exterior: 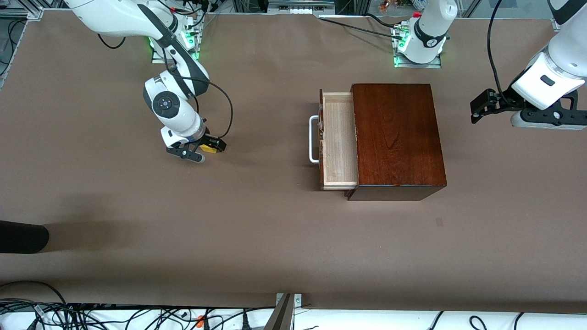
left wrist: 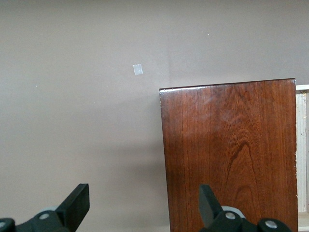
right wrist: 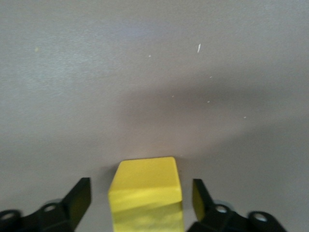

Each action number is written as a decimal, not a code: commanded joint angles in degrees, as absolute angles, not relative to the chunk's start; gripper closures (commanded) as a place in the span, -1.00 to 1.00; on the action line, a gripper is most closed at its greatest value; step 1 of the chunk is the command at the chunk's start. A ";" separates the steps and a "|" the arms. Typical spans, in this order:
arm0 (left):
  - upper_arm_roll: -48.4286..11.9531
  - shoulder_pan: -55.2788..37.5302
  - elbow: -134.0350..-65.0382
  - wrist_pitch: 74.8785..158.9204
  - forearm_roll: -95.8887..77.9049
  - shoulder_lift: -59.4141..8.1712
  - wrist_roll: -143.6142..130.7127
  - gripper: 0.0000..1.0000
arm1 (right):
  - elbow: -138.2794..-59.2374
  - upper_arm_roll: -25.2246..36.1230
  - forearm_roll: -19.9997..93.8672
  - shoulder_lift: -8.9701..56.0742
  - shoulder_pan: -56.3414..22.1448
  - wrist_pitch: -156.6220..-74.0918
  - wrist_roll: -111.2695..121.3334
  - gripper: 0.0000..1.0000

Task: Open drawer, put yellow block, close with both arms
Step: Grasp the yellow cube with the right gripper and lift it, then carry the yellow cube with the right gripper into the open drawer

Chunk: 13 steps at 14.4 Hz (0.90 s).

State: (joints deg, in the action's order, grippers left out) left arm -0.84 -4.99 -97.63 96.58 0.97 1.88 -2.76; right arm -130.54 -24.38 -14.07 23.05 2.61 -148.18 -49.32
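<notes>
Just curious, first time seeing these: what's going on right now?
Right tool open around yellow block on table. Left tool open, waiting beside wooden box. Drawer open. Nothing in the way.

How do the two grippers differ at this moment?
The right gripper is low at the table with the yellow block between its fingers, not clamped; the left gripper holds nothing. The right is away from the wooden box; the left hangs beside it. Both are open.
</notes>
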 commanded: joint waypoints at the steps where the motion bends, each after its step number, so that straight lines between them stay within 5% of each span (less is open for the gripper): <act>1: -0.70 -5.10 -97.47 95.89 0.44 2.28 -1.14 -1.00 | -129.99 -23.73 -15.73 22.94 2.11 -148.54 -50.45 0.84; 2: -0.70 -5.10 -97.38 95.19 0.44 2.29 -1.14 -1.00 | -129.56 -23.73 -15.73 22.07 2.20 -147.49 -50.28 0.97; 7: -0.79 -5.19 -96.77 94.04 0.44 2.20 -1.14 -1.00 | -119.82 -27.15 -15.38 12.23 2.20 -127.84 -49.22 1.00; 13: -1.41 -5.19 -96.68 93.96 0.44 2.20 -1.14 -1.00 | -93.46 -31.73 -4.77 11.87 0.71 -98.99 -51.58 1.00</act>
State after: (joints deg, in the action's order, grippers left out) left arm -1.48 -5.18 -97.51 95.24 0.97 1.89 -2.64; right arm -101.66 -31.45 -8.50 9.81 1.94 -105.06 -49.56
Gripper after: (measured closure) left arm 0.000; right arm 0.445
